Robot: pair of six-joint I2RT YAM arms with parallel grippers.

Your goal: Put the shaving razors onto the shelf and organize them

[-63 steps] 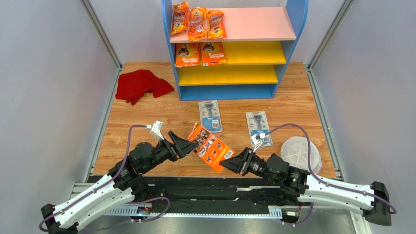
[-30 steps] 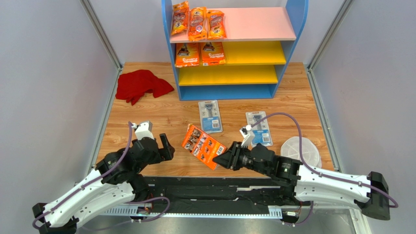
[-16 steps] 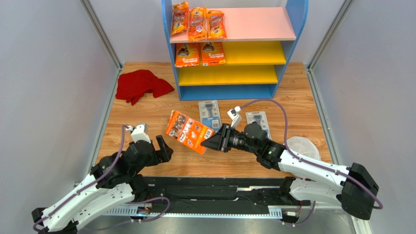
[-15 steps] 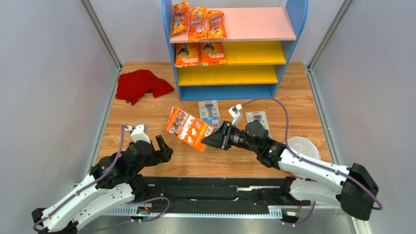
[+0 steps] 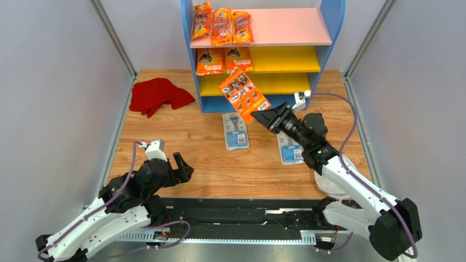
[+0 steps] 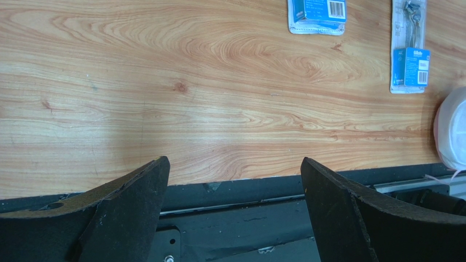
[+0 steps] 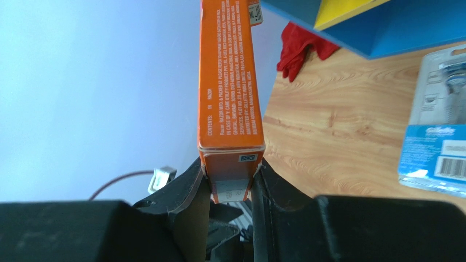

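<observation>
**On the shelf, five packs in, three to go**

The shelf (image 5: 290,27) carries two orange boxes (image 5: 225,60) on its upper yellow board and three orange bags (image 5: 221,26) on the pink top. A third box (image 5: 244,94) hangs just before it, clenched in the right gripper (image 5: 261,115). Two blister cards (image 5: 236,131) lie on the table (image 5: 164,136). The left gripper (image 5: 180,168) gapes, empty.

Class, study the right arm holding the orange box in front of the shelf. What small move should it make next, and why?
Probably lift the orange box forward onto the upper yellow board, just right of the two matching boxes. The right gripper grips its end, it hangs tilted before the shelf, and that board is bare there.
</observation>
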